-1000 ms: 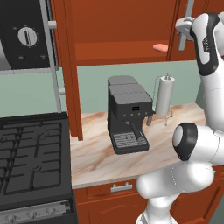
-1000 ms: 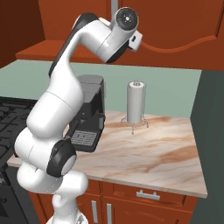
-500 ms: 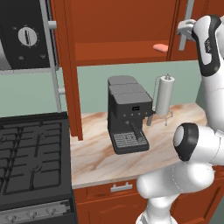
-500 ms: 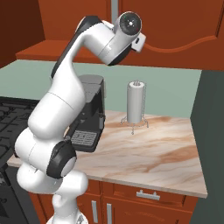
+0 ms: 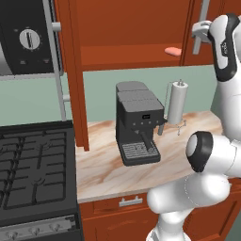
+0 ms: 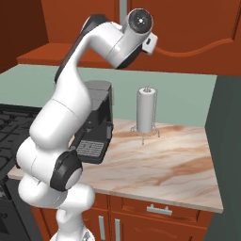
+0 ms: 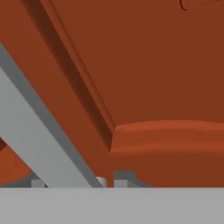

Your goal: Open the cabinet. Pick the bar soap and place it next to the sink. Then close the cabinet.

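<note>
The reddish-brown cabinet (image 5: 134, 28) hangs above the counter. Its left door (image 5: 70, 70) is swung wide open, and the inside is open to view. On the inner shelf, toward the right, lies the salmon-pink bar soap (image 5: 173, 51). My gripper (image 5: 200, 30) is raised to the right door (image 6: 188, 23) and is shut on its vertical silver bar handle (image 7: 39, 131). In the hand view the handle runs slantwise between my fingertips (image 7: 124, 177), close against the door panel. The sink is out of view.
On the marble counter (image 5: 103, 174) stand a dark coffee machine (image 5: 139, 124) and a white paper-towel roll (image 5: 177, 102). A black stove (image 5: 33, 174) sits to the left, with a dial appliance (image 5: 28, 40) above it. Drawers (image 6: 157, 209) run below the counter.
The gripper has stayed on the right door's handle. The arm's elbow has shifted slightly. The soap and the counter things have not moved.
</note>
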Available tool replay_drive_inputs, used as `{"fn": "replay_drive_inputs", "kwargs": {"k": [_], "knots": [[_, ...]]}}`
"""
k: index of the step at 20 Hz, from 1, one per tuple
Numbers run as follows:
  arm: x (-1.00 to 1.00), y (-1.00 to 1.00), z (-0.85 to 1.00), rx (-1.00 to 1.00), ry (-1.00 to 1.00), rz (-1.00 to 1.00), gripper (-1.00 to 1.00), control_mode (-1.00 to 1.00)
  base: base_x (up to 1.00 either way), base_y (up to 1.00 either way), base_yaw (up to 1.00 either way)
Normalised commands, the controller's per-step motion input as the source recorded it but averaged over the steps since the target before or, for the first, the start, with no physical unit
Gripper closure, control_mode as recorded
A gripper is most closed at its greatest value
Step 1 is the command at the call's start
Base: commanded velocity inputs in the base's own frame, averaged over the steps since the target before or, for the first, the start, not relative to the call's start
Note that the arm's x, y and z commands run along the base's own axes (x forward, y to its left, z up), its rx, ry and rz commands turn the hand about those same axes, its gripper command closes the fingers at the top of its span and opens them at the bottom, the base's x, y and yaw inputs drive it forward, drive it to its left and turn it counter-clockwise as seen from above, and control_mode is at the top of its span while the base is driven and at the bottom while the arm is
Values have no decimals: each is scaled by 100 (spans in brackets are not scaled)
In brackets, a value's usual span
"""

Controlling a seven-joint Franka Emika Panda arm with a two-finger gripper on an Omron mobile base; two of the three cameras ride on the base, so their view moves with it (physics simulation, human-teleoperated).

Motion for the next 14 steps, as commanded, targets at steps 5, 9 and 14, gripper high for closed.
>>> {"fn": "replay_drive_inputs", "kwargs": {"k": [5,9,14], "knots": [[-50,-100,0,0,0,-5,100,-100,0,0,0],[-52,-100,0,0,0,-8,100,-100,0,0,0],[-46,-100,-1,0,0,-9,100,-100,0,0,0]]}}
